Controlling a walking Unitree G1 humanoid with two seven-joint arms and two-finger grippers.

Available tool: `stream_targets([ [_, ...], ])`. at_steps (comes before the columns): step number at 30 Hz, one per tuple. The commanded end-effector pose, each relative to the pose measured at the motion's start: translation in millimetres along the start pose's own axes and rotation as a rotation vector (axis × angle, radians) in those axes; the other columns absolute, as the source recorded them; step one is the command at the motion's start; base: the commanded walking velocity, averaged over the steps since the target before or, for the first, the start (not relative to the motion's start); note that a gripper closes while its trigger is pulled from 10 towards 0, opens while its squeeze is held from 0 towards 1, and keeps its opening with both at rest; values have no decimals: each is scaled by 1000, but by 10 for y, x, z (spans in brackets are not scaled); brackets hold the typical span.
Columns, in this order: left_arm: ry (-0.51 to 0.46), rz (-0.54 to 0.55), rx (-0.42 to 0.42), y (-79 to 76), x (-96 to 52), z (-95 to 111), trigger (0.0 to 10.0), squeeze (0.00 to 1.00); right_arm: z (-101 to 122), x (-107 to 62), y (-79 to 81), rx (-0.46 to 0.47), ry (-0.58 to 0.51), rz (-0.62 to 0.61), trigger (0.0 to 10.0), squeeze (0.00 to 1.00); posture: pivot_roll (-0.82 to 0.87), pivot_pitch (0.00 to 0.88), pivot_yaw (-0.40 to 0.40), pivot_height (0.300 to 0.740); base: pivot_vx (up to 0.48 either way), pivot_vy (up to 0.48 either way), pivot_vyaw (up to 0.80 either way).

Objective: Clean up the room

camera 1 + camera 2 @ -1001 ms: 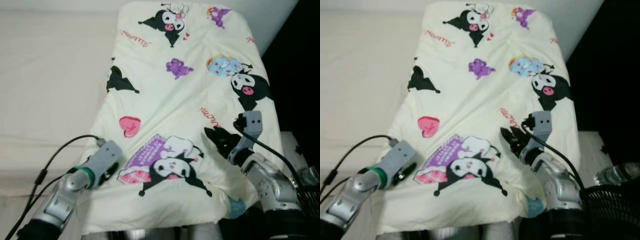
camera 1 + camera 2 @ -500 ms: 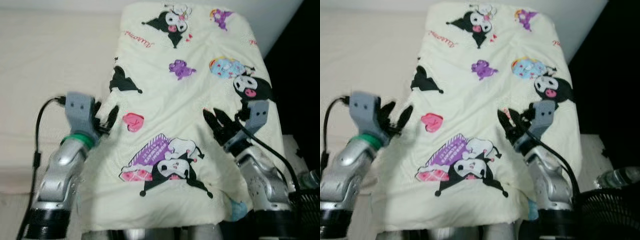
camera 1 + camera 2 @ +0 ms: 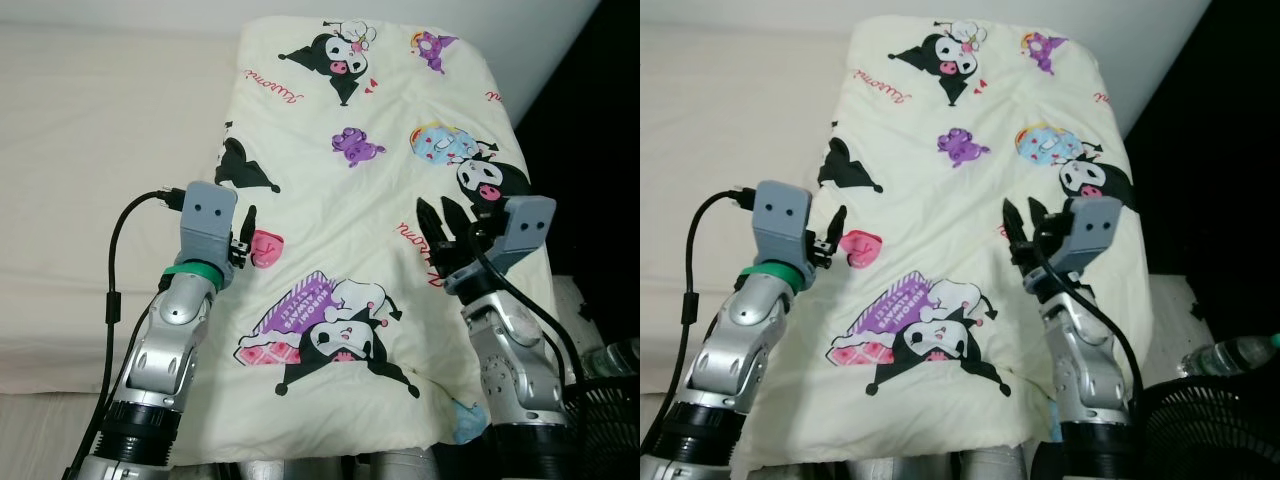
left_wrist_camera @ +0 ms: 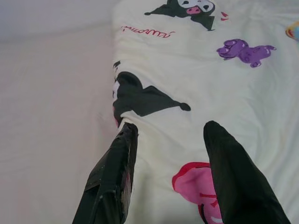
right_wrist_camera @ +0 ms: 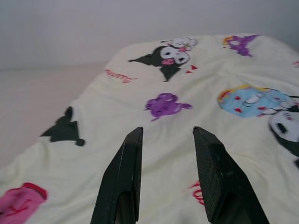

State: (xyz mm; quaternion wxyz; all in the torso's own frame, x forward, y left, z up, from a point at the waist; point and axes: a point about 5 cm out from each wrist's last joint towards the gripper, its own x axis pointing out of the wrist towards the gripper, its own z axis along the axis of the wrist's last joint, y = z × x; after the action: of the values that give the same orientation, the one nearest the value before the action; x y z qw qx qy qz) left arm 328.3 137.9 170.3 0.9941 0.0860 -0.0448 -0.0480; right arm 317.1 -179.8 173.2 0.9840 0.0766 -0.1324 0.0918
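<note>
- Cartoon-print blanket lies spread on the bed.
- Left gripper and right gripper hover over it, fingers apart.
- Step: positioning; next, grip an edge.

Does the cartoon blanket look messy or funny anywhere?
A little. The cartoon blanket lies wrinkled on the bed, and its near edge hangs over the side. Both pincers, left and right, hover open above it. Nothing looks torn or spilled.
</note>
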Motion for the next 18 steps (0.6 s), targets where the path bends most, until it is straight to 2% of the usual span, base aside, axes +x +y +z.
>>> stream_targets([
  [1, 17, -8, -1, -47, 11, -23, 10000, 0, -63, -45, -34, 1, 16, -27, 10000, 0, -130, 75, 9, 618, 0, 0, 0],
  [6, 20, -10, 6, -90, 32, -41, 10000, 0, -70, -43, -40, -1, 17, -30, 10000, 0, -133, 72, 8, 628, 0, 0, 0],
  [8, 19, -37, -3, -210, 56, -40, 10000, 0, -70, -42, -59, -7, 19, -32, 10000, 0, -137, 71, 7, 638, 0, 0, 0],
  [10, 19, -37, -3, -210, 56, -40, 10000, 0, -70, -42, -59, -7, 19, -32, 10000, 0, -137, 71, 7, 638, 0, 0, 0],
  [12, 27, -70, 3, -310, 47, -58, 10000, 0, -69, -49, -91, -17, 21, -39, 10000, 0, -140, 75, 9, 648, 0, 0, 0],
  [18, 47, -82, 7, -337, 24, -93, 10000, 0, -80, -71, -123, -25, 25, -55, 10000, 0, -141, 77, 10, 663, 0, 0, 0],
])
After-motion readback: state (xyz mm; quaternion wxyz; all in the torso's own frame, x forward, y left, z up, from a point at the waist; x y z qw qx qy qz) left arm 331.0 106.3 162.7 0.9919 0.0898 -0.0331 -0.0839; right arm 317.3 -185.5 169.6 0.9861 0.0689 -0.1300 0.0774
